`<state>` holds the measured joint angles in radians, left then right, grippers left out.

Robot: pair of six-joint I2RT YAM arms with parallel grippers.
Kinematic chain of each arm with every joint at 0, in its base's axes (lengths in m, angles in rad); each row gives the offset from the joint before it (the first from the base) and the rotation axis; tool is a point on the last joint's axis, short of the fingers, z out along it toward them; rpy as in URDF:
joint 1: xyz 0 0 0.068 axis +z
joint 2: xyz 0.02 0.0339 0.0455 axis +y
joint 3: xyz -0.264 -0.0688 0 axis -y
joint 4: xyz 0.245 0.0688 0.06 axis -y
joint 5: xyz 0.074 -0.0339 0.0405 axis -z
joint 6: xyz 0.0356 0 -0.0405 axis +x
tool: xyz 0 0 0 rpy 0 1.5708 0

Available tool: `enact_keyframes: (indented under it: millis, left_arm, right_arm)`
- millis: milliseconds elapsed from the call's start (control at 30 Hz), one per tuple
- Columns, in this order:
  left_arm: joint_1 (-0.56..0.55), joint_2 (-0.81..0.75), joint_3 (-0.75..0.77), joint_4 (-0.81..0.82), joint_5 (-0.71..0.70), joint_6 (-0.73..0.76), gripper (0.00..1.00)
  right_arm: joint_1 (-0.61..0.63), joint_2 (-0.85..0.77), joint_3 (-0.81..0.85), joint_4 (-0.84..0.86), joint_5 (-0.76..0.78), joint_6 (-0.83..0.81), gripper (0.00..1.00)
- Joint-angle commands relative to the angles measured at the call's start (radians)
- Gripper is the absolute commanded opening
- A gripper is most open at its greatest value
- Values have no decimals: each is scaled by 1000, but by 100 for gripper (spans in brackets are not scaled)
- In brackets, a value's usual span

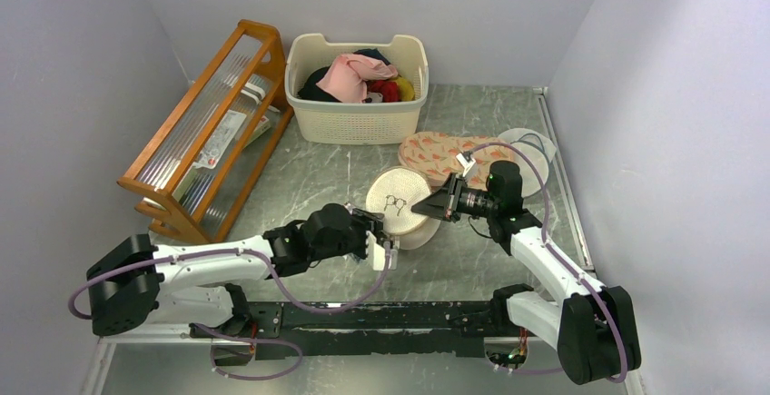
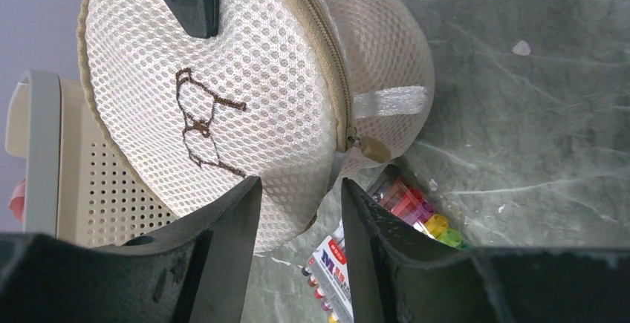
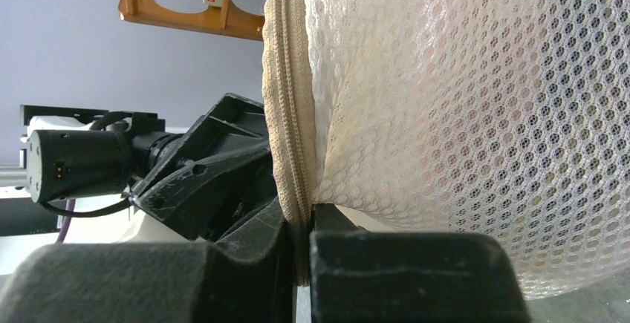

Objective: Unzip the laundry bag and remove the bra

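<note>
Bag (image 1: 397,200) looks zipped shut, bra not yet out. Your right gripper (image 3: 301,219) pinches its rim; your left gripper (image 2: 301,189), jaws slightly apart, sits by the pull (image 2: 365,147).

— Left arm?
— Stretched low toward three o'clock, the left gripper (image 1: 381,236) with its jaws parted.
— And the right?
— Elbow bent, wrist aimed at nine o'clock (nearly level), the right gripper (image 1: 419,204) pinched tight on the laundry bag (image 1: 395,191) at its zip rim
</note>
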<state>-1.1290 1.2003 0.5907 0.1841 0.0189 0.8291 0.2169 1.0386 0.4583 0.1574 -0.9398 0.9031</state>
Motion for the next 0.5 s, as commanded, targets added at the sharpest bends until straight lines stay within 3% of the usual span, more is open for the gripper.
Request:
enact_keyframes:
  millis: [0, 267, 400, 467]
  left_arm:
    - [-3, 30, 3, 77, -54, 5, 52]
    - [-4, 51, 62, 36, -46, -54, 25]
    - [11, 73, 124, -27, -22, -127, 7]
    - [36, 90, 154, -48, 8, -180, 7]
  right_arm:
    - [-8, -10, 12, 60, -47, 31, 0]
    - [-8, 19, 40, 8, -16, -44, 0]
    - [-8, 40, 169, -332, 273, -322, 8]
    - [-8, 32, 212, -431, 412, -413, 17]
